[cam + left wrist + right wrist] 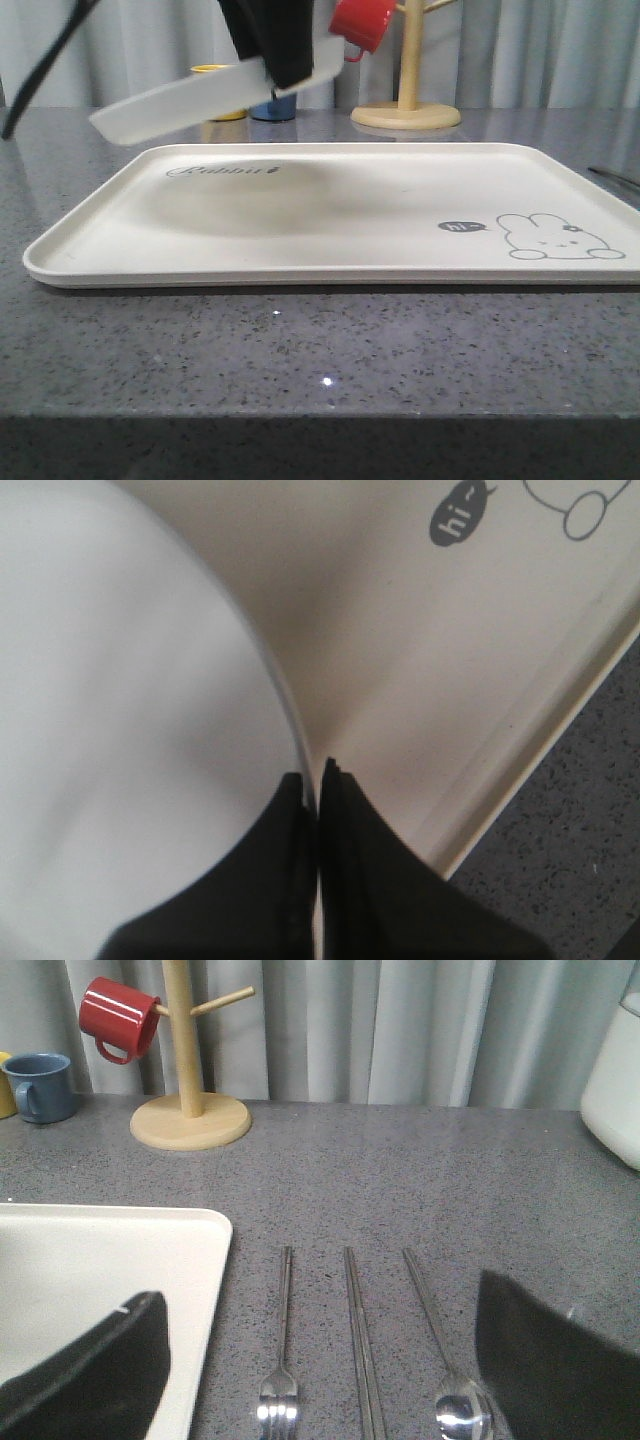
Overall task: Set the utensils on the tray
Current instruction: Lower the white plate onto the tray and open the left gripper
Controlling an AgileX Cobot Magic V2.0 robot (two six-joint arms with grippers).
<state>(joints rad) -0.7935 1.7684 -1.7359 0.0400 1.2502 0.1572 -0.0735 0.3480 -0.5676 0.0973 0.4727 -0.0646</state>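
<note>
My left gripper [272,82] is shut on the rim of the round white plate [190,100], which hangs tilted above the far left part of the cream tray [330,215]. The left wrist view has the plate [120,710] pinched at its edge between the black fingers [350,880], with the tray [400,660] below. My right gripper [320,1370] is open above the counter to the right of the tray [90,1260]. Side by side under it lie the fork [282,1360], the chopsticks [362,1350] and the spoon [445,1360].
A wooden mug tree [407,100] with a red mug [360,25] stands behind the tray; yellow [222,95] and blue [273,106] mugs sit further left. A white container [615,1080] stands at the far right of the grey counter [320,350].
</note>
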